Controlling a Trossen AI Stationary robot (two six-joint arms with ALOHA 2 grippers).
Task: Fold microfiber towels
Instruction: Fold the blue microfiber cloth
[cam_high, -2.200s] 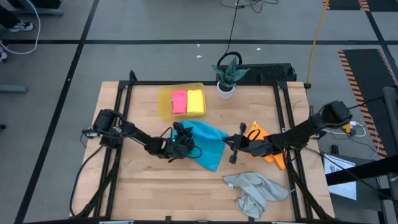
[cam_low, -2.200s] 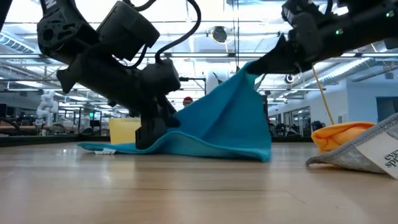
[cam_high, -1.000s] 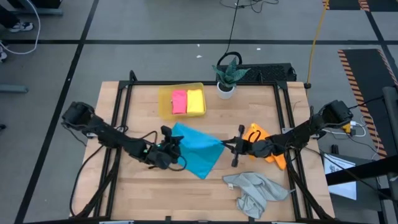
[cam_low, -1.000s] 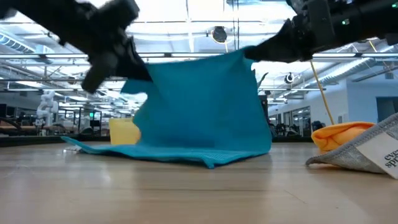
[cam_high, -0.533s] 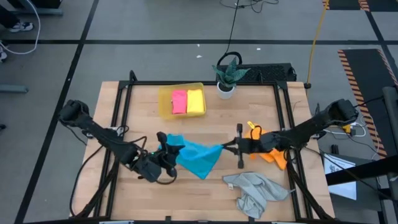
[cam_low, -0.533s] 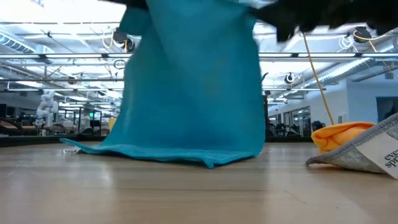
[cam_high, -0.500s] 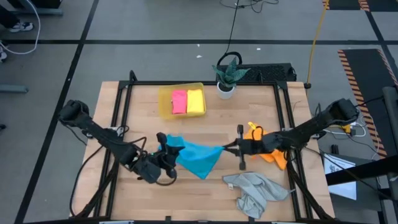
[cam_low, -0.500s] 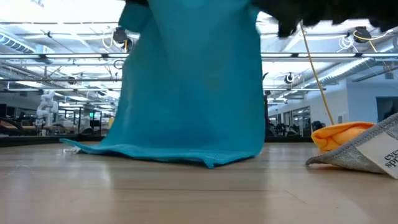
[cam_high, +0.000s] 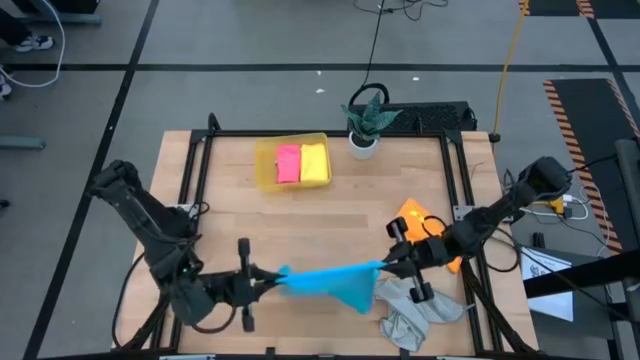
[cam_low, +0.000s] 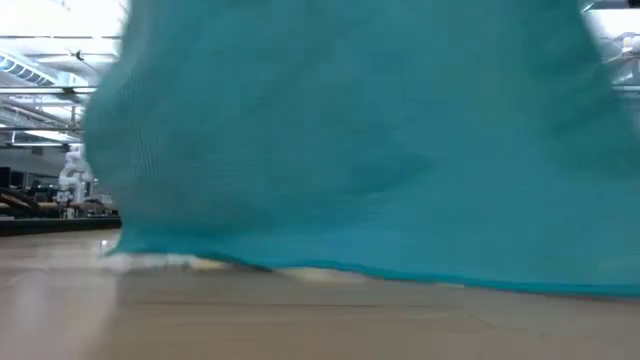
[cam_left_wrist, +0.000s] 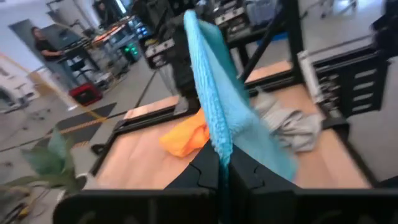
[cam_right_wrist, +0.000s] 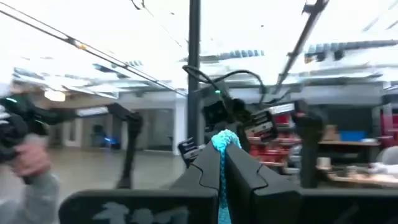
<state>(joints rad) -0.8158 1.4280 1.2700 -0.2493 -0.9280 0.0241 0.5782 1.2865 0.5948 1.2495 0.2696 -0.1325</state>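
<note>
Near the front edge of the table, hung between both arms: bright blue towel, stretched by two corners and lifted, its lower hem just brushing or just above the wood in the low view. Not yet folded.

Left gripper: fingers closed tight on one corner of the blue towel; the cloth rises from between them in the left wrist view.

Right gripper: fingers closed tight on the opposite corner; a tuft of blue shows pinched between them.

Yellow plastic tray, far side of the table: pink towel and yellow towel, both lying as neat folded rectangles side by side. Judged done.

Orange towel: bunched, right side, partly under the right arm. Unfolded.

Light grey towel: crumpled heap at the front right, just beside the hanging blue cloth. Unfolded.

Potted plant: far edge, well apart from the work.

Tally, as judged: two of five finished, one in hand, two waiting.
</note>
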